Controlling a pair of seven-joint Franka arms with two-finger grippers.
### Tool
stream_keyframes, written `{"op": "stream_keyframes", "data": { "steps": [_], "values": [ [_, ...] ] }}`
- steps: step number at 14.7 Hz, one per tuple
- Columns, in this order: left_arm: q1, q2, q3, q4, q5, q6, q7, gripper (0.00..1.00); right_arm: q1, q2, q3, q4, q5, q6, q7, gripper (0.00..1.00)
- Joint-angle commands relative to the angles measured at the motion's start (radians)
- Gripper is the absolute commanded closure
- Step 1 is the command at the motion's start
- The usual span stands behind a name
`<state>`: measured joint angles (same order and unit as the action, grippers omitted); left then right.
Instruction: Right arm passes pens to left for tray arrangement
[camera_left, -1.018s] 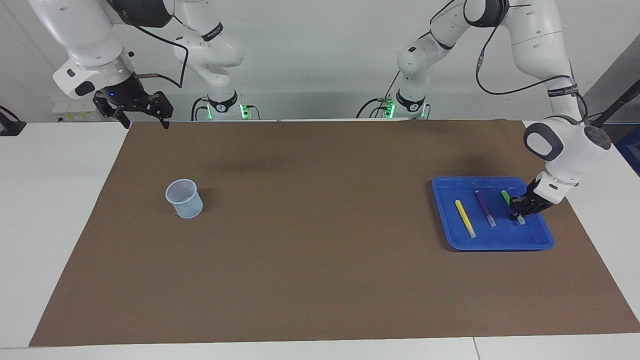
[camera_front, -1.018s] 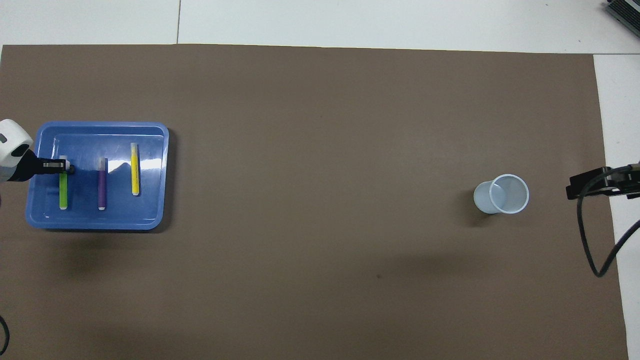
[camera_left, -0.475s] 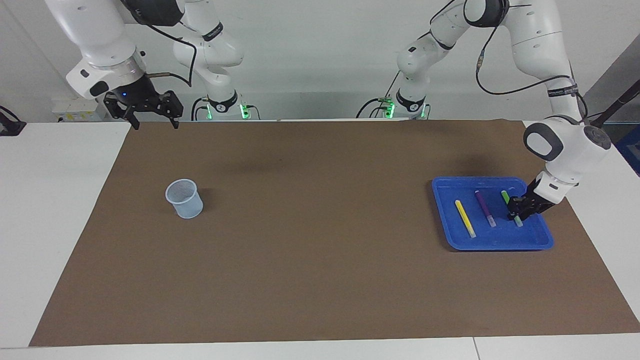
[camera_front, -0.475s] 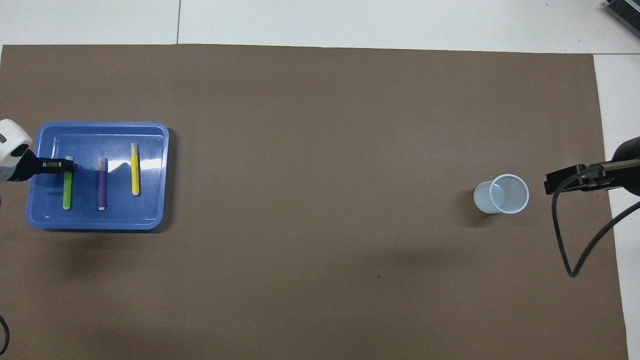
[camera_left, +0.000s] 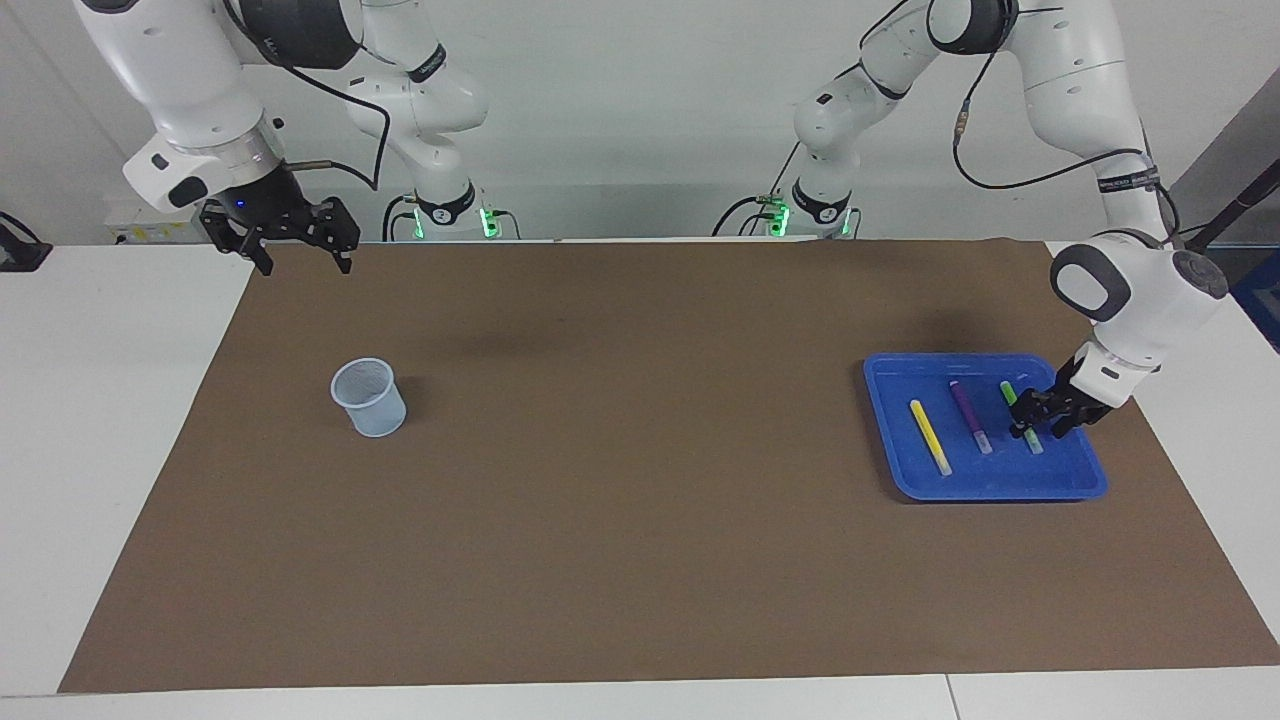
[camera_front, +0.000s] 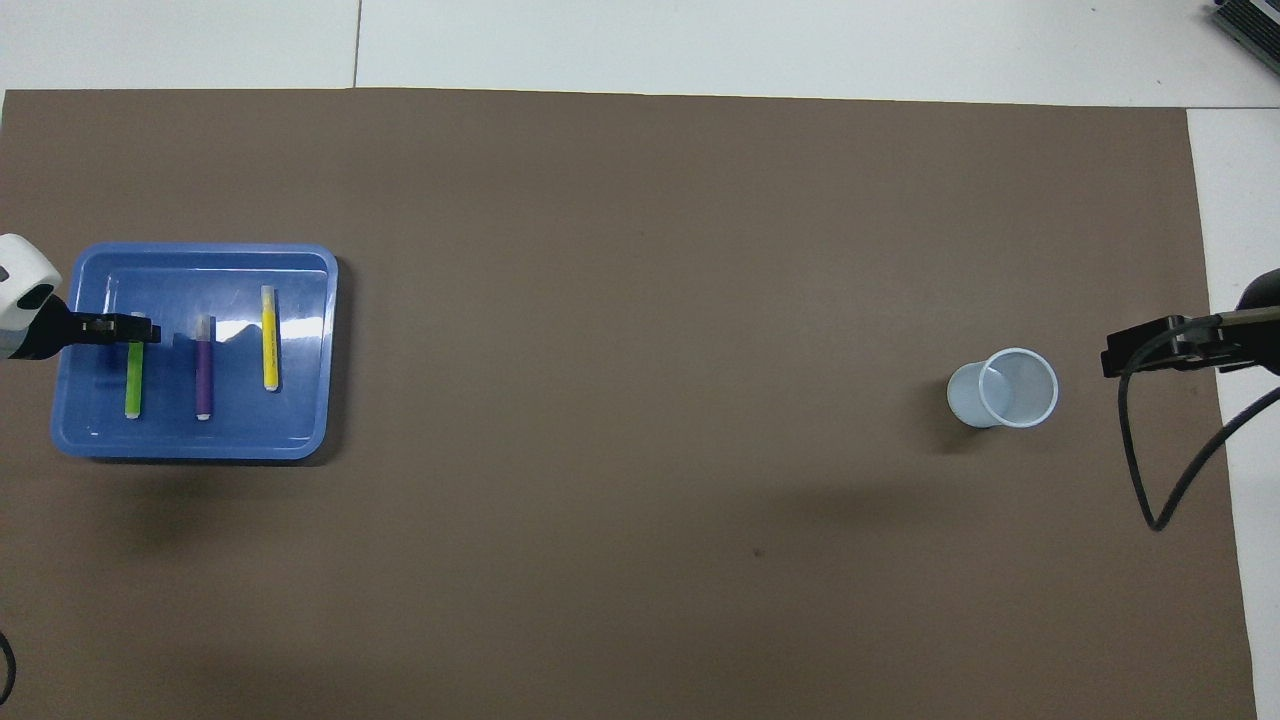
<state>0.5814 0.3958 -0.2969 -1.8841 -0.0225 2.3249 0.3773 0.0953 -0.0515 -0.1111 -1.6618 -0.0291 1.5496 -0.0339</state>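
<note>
bright-blue plastic makes up the shallow rectangular tray (camera_left: 985, 485), which sits on the brown paper mat (camera_left: 640, 520) at the left arm's end of the table (camera_left: 110, 420). in it lie the three slim marker pens, roughly parallel and apart from one another: the yellow pen (camera_left: 930, 437) toward the table's middle, the purple pen (camera_left: 970, 415) between, and the bright green pen (camera_left: 1014, 404) nearest the tray's outer rim. each has its long axis running nearer-to-farther from the robots, slightly slanted in the facing view.

the left gripper (camera_left: 1040, 420) is down low in the tray, right at the green pen's farther, pale-tipped half. its jaws look parted, straddling the pen and not clamped on it, so the pen appears to rest on the tray floor. with all three pens in the tray, the arranging looks about done. the likely next move is a straight lift of the left gripper; since the pen lies between the jaws, a skewed rise could nudge it toward the purple pen.

the right gripper (camera_left: 290, 225), jaws open and empty, hangs over the mat's corner at the right arm's end, waiting. a small pale-blue translucent mesh cup (camera_left: 369, 398) stands upright on the mat nearby, well apart from the tray. nothing lies between the left gripper and open air above.
</note>
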Motion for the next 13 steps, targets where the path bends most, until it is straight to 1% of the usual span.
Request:
{"op": "stream_keyframes", "data": {
  "steps": [1,2,3,4,5,6,10,13],
  "values": [
    [-0.006,-0.003,-0.002,0.078,0.019,-0.108,0.002,0.17,0.011,-0.019,-0.013,-0.019,0.011,0.006,-0.014,0.0],
    [-0.011,-0.005,-0.001,0.1,0.019,-0.136,0.0,0.13,0.011,-0.021,-0.013,-0.019,0.011,0.006,-0.014,0.0],
    [-0.012,-0.006,-0.002,0.118,0.019,-0.157,0.0,0.12,0.011,-0.025,-0.013,-0.019,0.011,0.007,-0.014,0.0],
    [-0.014,-0.014,-0.002,0.129,0.019,-0.179,-0.001,0.08,0.011,-0.028,-0.012,-0.019,0.011,0.009,-0.012,0.0],
    [-0.021,-0.02,-0.002,0.137,0.019,-0.196,-0.001,0.03,0.011,-0.028,-0.012,-0.018,0.011,0.01,-0.012,0.0],
    [-0.026,-0.037,-0.002,0.144,0.019,-0.217,-0.005,0.0,0.011,-0.031,-0.012,-0.018,0.011,0.01,-0.012,0.0],
    [-0.055,-0.084,-0.002,0.174,0.021,-0.272,-0.052,0.0,0.009,-0.091,-0.012,-0.018,0.011,0.007,-0.012,0.0],
    [-0.101,-0.087,-0.004,0.27,0.064,-0.366,-0.125,0.0,0.008,-0.106,-0.013,-0.029,0.011,0.033,-0.011,0.0]
  ]
}}
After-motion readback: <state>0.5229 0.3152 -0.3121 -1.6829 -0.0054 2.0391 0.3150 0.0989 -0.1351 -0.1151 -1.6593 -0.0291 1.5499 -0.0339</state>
